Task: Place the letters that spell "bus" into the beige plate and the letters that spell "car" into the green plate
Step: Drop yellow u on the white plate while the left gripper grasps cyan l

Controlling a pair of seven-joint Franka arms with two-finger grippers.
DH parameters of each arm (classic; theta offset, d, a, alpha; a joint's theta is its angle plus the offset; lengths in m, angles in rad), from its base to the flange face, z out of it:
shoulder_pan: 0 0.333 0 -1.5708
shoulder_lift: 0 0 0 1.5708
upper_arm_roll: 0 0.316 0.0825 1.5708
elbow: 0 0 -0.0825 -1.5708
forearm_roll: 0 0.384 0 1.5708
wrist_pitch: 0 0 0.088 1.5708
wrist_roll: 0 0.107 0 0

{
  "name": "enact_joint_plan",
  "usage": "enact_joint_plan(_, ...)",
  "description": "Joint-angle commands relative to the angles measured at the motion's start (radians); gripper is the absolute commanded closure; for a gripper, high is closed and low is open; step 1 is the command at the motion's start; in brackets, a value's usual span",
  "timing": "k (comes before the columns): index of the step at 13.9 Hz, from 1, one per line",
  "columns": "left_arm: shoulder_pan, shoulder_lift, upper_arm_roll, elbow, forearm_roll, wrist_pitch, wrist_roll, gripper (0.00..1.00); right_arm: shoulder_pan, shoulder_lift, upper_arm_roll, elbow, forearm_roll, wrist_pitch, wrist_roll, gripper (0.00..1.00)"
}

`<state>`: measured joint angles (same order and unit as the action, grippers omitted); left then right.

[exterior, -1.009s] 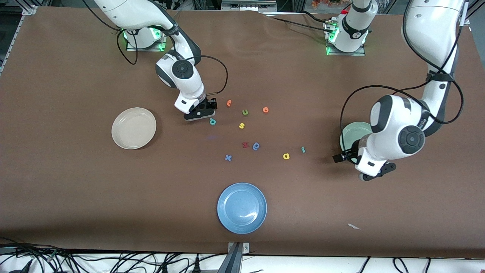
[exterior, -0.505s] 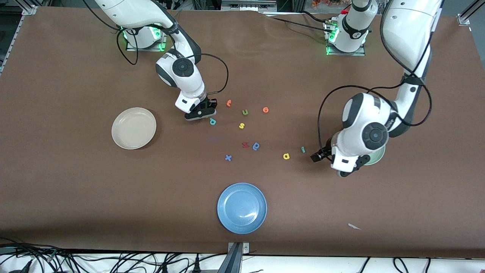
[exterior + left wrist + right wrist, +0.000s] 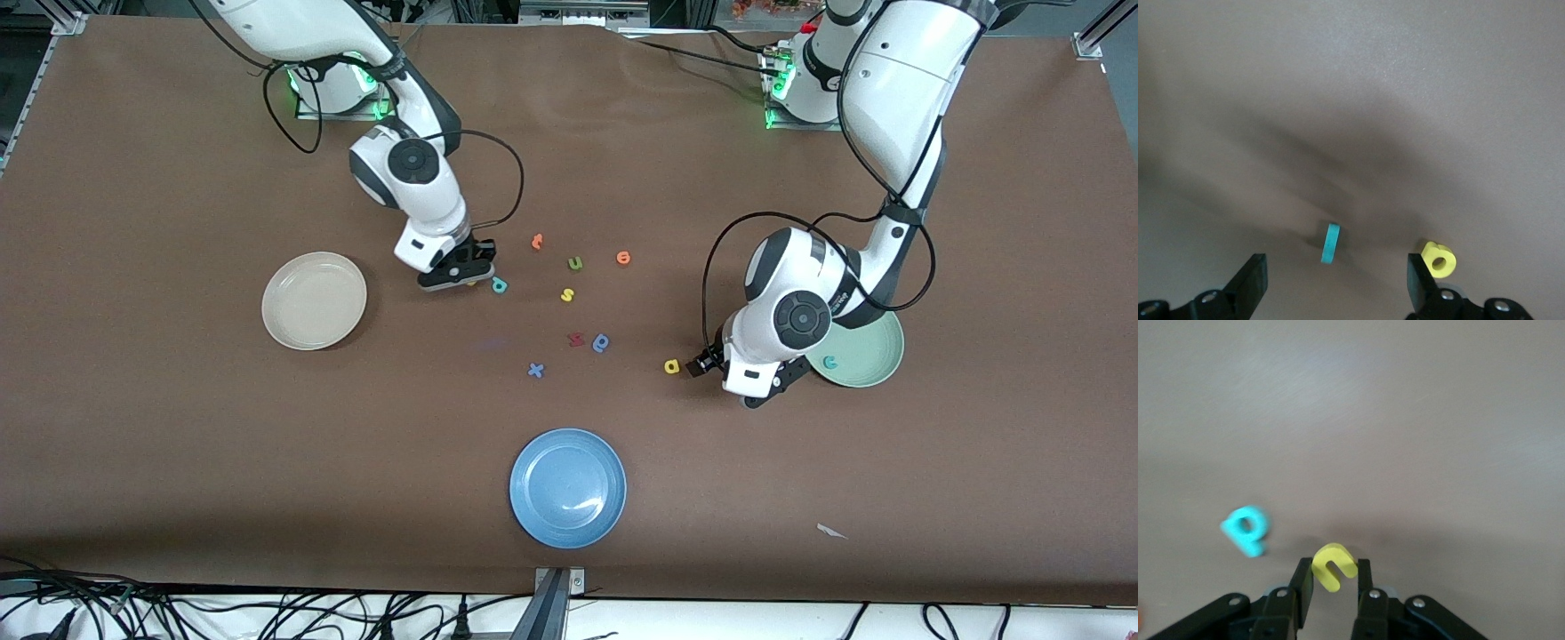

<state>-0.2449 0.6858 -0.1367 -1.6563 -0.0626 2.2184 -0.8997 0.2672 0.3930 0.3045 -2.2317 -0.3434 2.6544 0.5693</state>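
The right gripper is pinching the yellow "u" between nearly closed fingers near the beige plate; the wide-open left gripper is straddling the teal "r", best centred before closing.

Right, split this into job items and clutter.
Job: round beige plate; mint-green plate holding the teal foam "c"; yellow foam "u" in the right gripper; teal "b"; yellow "s"; yellow "a"; thin teal "r" under the open left gripper.
Clutter: blue plate; olive "u"; two orange letters; red letter; blue "q"; blue "x".
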Motion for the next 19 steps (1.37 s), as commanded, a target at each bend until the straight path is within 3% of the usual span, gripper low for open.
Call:
enact_joint_plan(1, 0.004, 0.006, 0.006, -0.005, 0.007, 0.020, 0.087, 0.08, -0.083, -0.132, 0.012, -0.016, -0.009, -0.135, -0.164, 0.91)
enact_joint_plan(2, 0.004, 0.006, 0.006, -0.008, 0.007, 0.020, 0.087, 0.11, -0.115, -0.167, 0.012, -0.014, 0.001, -0.186, -0.239, 0.91)
enact_joint_plan(5, -0.002, 0.008, 0.006, -0.019, 0.007, 0.020, 0.087, 0.22, -0.216, -0.264, 0.008, -0.012, 0.144, -0.312, -0.553, 0.90)
enact_joint_plan(7, -0.004, 0.015, 0.006, -0.023, 0.007, 0.024, 0.087, 0.29, -0.305, -0.301, -0.013, -0.008, 0.168, -0.382, -0.752, 0.89)
enact_joint_plan(10, -0.008, 0.012, 0.006, -0.066, 0.009, 0.082, 0.088, 0.29, -0.328, -0.286, -0.108, -0.009, 0.169, -0.387, -0.902, 0.85)
enact_joint_plan(13, -0.008, 0.006, 0.006, -0.108, 0.009, 0.145, 0.090, 0.34, -0.393, -0.224, -0.119, -0.014, 0.169, -0.340, -0.956, 0.85)
enact_joint_plan(14, -0.008, 0.006, 0.006, -0.108, 0.009, 0.145, 0.088, 0.41, -0.402, -0.215, -0.119, -0.014, 0.169, -0.334, -0.956, 0.76)
enact_joint_plan(16, -0.008, 0.004, 0.006, -0.108, 0.009, 0.145, 0.088, 0.65, -0.408, -0.206, -0.119, -0.014, 0.175, -0.318, -0.954, 0.00)
enact_joint_plan(18, -0.007, 0.006, 0.006, -0.106, 0.007, 0.144, 0.090, 0.84, -0.413, -0.210, -0.119, -0.012, 0.199, -0.323, -0.954, 0.00)
enact_joint_plan(19, -0.007, 0.004, 0.006, -0.106, 0.007, 0.144, 0.090, 0.89, -0.413, -0.215, -0.117, -0.012, 0.204, -0.326, -0.948, 0.00)
